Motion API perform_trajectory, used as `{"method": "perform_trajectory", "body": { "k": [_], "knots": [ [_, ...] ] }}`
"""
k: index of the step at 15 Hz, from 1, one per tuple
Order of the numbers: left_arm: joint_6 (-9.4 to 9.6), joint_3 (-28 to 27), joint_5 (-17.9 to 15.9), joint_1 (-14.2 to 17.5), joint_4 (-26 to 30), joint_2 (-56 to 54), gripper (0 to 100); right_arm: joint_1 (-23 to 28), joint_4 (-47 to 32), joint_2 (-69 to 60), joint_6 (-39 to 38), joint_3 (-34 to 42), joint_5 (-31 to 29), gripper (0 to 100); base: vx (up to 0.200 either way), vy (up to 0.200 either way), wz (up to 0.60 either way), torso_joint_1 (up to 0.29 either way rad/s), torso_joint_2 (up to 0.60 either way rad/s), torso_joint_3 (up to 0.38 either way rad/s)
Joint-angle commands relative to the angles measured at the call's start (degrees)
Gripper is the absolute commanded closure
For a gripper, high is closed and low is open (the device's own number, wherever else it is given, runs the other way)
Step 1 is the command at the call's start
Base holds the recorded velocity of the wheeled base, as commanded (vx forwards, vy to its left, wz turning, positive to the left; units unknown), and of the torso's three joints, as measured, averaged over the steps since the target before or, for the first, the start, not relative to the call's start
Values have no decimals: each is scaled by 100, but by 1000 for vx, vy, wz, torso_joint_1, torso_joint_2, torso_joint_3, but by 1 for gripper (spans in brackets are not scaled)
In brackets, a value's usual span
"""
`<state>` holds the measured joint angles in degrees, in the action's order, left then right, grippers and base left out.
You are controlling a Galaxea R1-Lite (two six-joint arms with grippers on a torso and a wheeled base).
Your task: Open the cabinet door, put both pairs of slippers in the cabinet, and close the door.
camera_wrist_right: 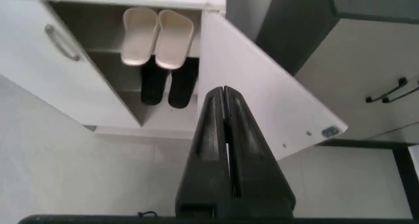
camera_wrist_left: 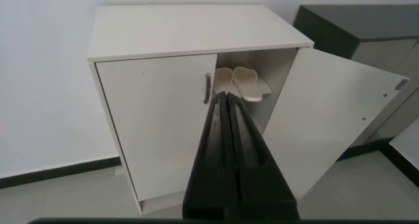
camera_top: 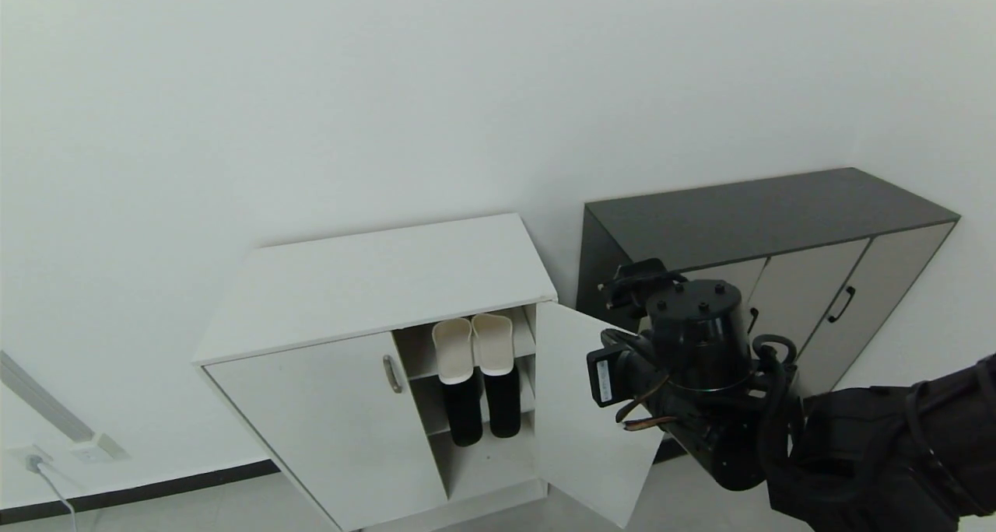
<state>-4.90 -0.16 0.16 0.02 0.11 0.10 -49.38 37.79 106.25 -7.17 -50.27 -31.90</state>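
The cabinet (camera_top: 373, 283) holds cream slippers (camera_top: 473, 348) and black slippers (camera_top: 482, 411), its door (camera_top: 583, 407) open. The left end effector (camera_wrist_left: 226, 95) and right end effector (camera_wrist_right: 224, 90) are clenched, empty.

Head view: high, set-back vantage facing forward and down onto the top and front of the white cabinet (camera_top: 373, 283), with the dark cabinet (camera_top: 766, 213) beyond its right edge. Left wrist view: nearer, just above cabinet-top level, facing the cabinet front along the left gripper (camera_wrist_left: 226, 96). Right wrist view: close, facing steeply down along the right gripper (camera_wrist_right: 224, 91) onto the open door (camera_wrist_right: 275, 86) and floor (camera_wrist_right: 78, 178). All three views share the cabinet's opened right half, the cream slippers (camera_top: 454, 351) on its upper shelf, and the door.
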Motion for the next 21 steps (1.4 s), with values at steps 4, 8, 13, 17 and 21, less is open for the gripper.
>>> {"method": "perform_trajectory", "body": {
  "k": [4, 8, 13, 17, 21],
  "knots": [
    [-2, -2, 11, 6, -2, 8, 100, -1, 114, 1, 189, 70, -35, 100, -150, 0, 0, -5, -1, 7],
    [-11, -2, 11, 6, -2, -1, 100, 131, 343, 18, 198, 62, 0, 100, 0, 0, 0, 0, 0, 0],
    [-11, -2, 11, 6, -2, 8, 100, 834, 317, 335, 207, -562, 132, 100, 0, 0, 0, 0, 0, 0],
    [-11, -2, 19, 6, -2, -1, 100, 1502, 123, 827, 137, -1195, 413, 100, 0, 0, 0, 0, 0, 0],
    [-11, -2, 19, 6, -2, -1, 100, 2012, 114, 1319, -21, -1538, 764, 100, 0, 0, 0, 0, 0, 0]
  ]
}}
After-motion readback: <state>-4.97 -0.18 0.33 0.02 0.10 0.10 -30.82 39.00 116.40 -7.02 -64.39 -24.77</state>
